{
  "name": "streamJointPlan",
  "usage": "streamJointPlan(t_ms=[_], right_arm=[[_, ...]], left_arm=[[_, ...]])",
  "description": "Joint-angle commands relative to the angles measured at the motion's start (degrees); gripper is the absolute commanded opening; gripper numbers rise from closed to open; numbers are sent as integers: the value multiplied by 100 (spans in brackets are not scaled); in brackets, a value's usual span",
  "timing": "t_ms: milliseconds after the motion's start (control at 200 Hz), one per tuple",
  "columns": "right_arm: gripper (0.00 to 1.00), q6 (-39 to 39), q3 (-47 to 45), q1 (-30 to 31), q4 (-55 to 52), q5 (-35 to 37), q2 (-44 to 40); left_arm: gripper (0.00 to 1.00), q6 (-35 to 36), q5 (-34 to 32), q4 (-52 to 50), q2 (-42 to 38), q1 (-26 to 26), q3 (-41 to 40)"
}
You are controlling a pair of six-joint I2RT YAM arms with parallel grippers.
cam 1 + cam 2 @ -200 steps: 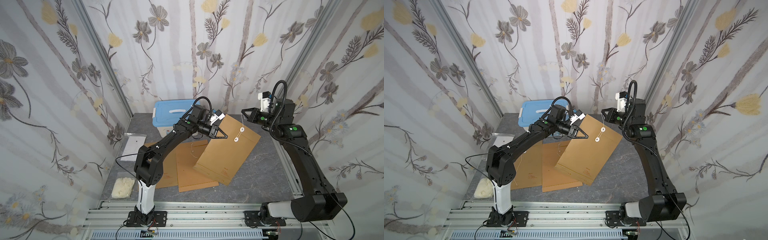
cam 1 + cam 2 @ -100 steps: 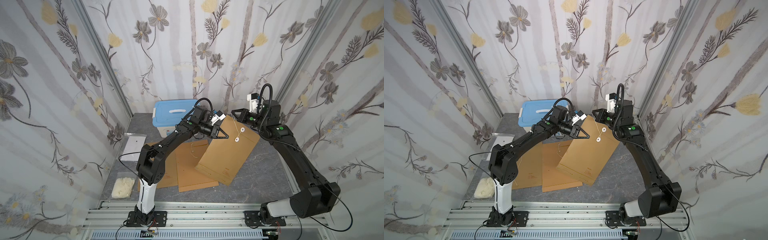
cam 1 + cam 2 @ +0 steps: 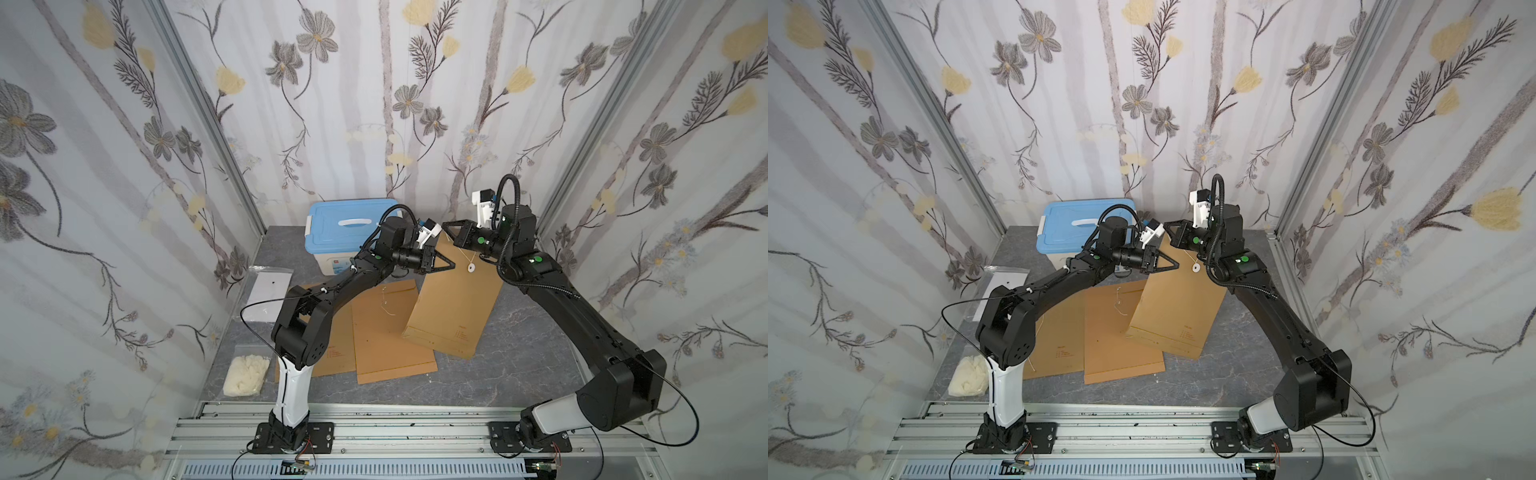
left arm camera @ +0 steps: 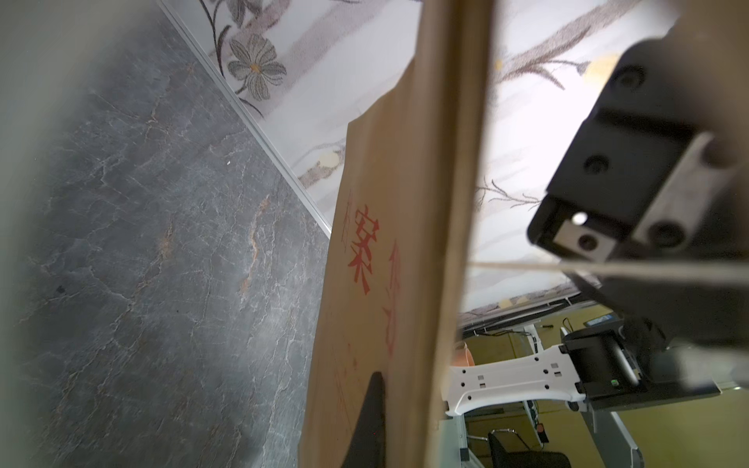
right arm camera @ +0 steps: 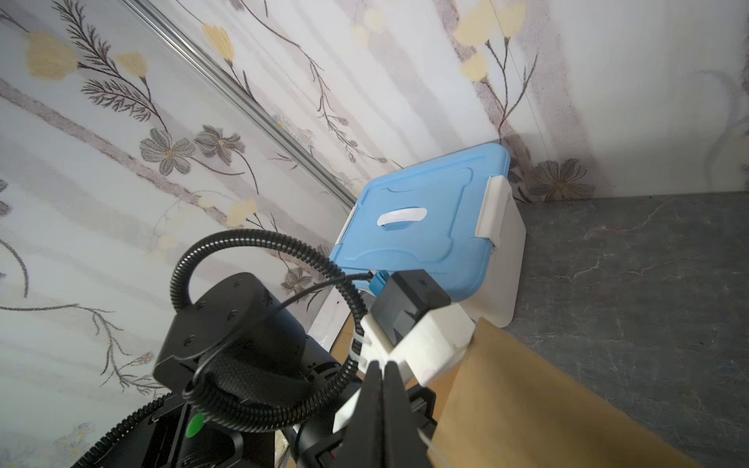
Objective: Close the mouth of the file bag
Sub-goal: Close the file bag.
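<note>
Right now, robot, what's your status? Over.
Left gripper shut on file bag, held tilted. Right gripper shut on string, taut. Blue box behind; bag and string between grippers.

Free room: bare desk [image 3: 523,365] along the right edge and toward the front-right corner. Obstacles: box [image 3: 349,232] at the back edge; tilted bag [image 3: 457,307] raised mid-desk, a taut string [image 4: 527,265] running from it to the right gripper [image 3: 444,225]; flat envelopes [image 3: 390,340] centre-front; pouches [image 3: 245,374] along the left edge.
</note>
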Motion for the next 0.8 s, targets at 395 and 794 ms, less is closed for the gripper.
streamJointPlan(t_ms=[395,794], right_arm=[[0,527,-302,242,1203,-147,125],[0,836,-1420,95,1879,-164,-440]], left_arm=[[0,-1760,-383,2748,-123,267,-479],[0,-3666,-705,5237,71,552,-805]])
